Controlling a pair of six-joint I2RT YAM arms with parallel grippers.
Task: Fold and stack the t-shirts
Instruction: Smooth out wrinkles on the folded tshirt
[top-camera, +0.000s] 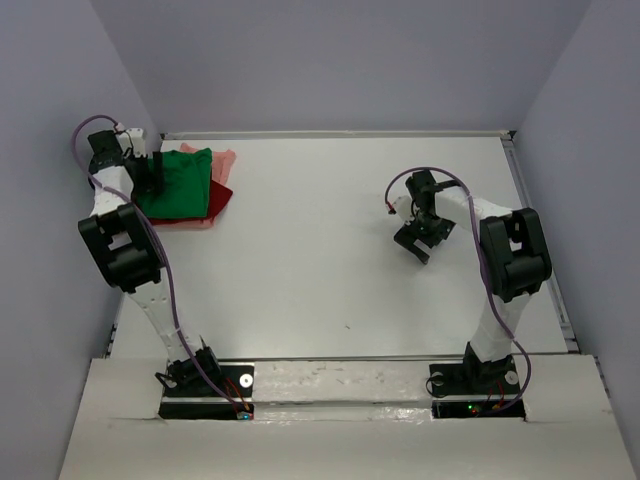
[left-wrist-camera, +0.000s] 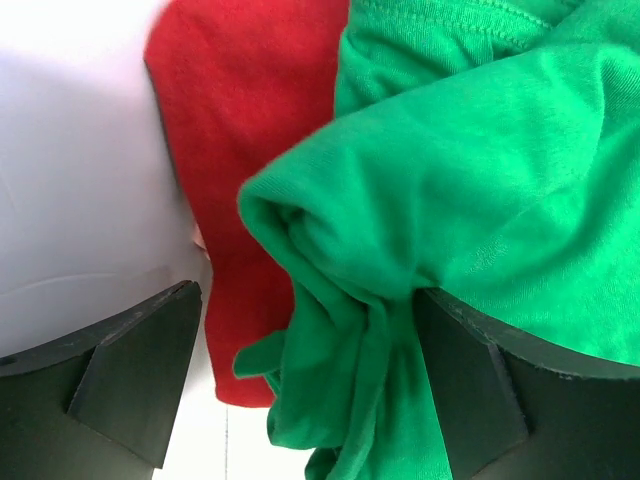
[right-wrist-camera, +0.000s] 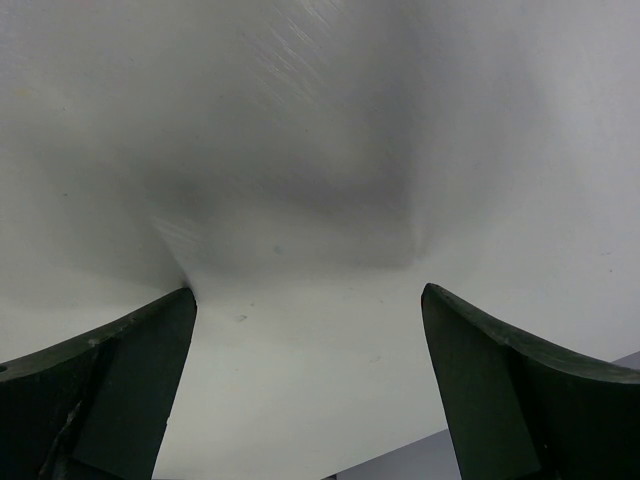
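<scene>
Left fingers (left-wrist-camera: 130, 370) wide over green t-shirt (left-wrist-camera: 480, 180), red t-shirt (left-wrist-camera: 240, 120) beneath, right fingers (right-wrist-camera: 110, 380) wide above white table (right-wrist-camera: 320, 150), grey walls (top-camera: 330, 60)

Shirt stack (top-camera: 185, 190) fills far-left corner (left wall (top-camera: 50, 150) close); table (top-camera: 330, 270) centre passable.

Looking down on a white matte counter (top-camera: 330, 280), boxed in by pale lilac-grey walls (top-camera: 330, 60) left, back and right. Thin metal trim (top-camera: 330, 134) along the far edge. White ledge (top-camera: 340, 440) across the near side. Soft, even light, faint shadows only.
</scene>
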